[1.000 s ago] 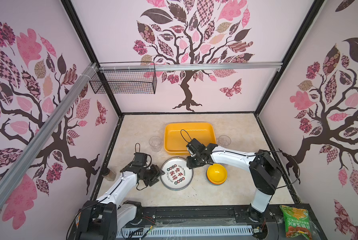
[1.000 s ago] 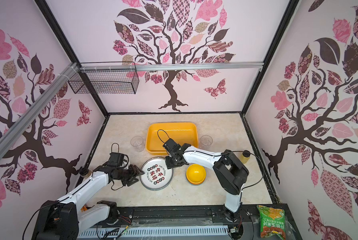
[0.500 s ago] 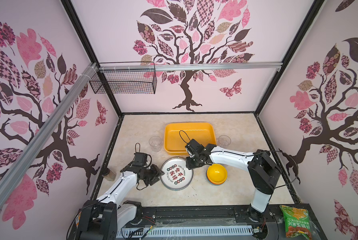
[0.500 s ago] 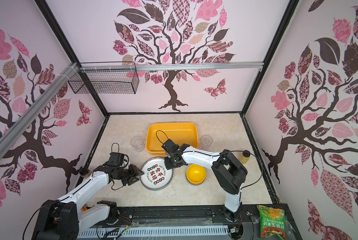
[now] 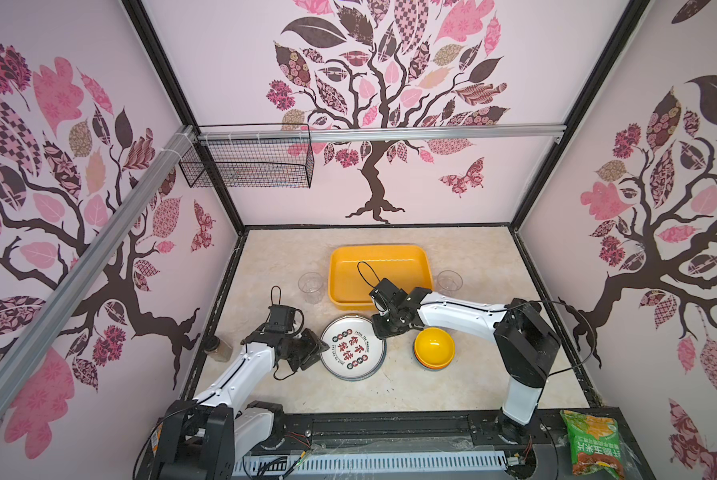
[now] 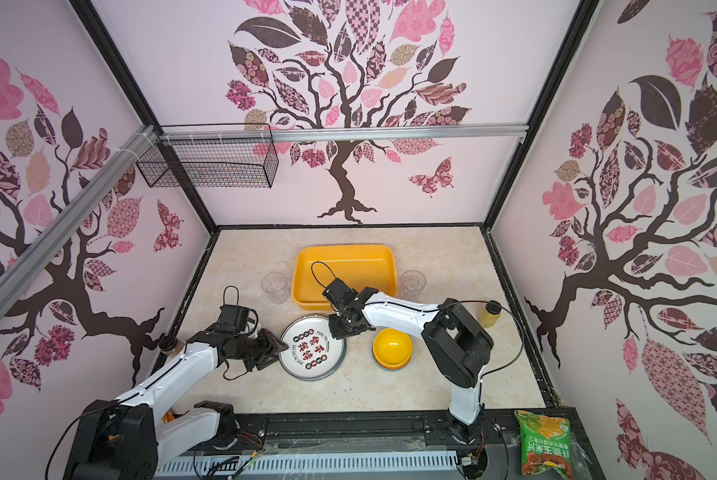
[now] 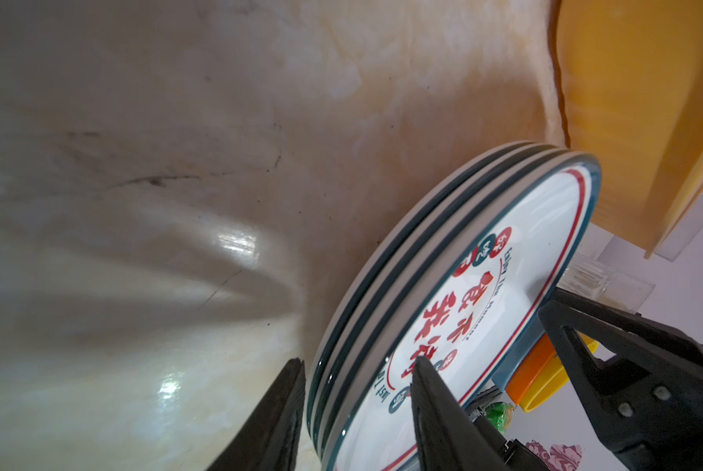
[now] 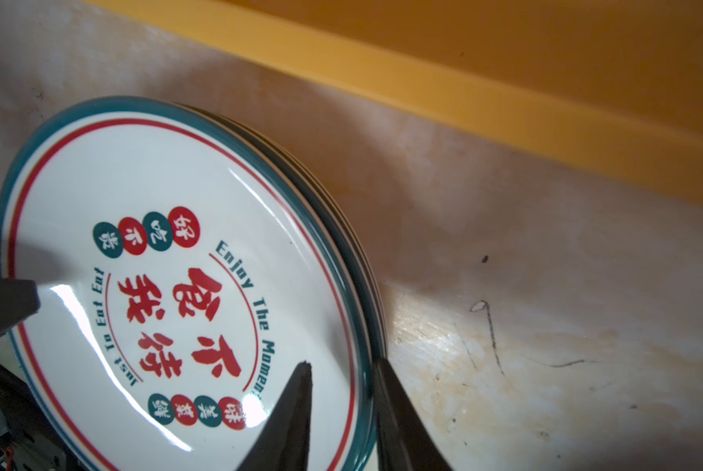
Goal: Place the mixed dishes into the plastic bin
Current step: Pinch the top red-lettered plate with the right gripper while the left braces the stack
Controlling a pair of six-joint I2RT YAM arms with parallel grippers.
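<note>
On the marble-look tabletop, just in front of the empty yellow plastic bin, a stack of printed plates lies flat between two arms. The left gripper straddles the stack's edge, one finger low by the table and one over the top plate, with a sliver of gap showing: not clamped. The right gripper brackets the opposite rim; whether it bites cannot be told. Done well, both sides would close evenly, rise level together, clear the bin's near wall, then lower. Any mismatch would likely fan the plates.
</note>
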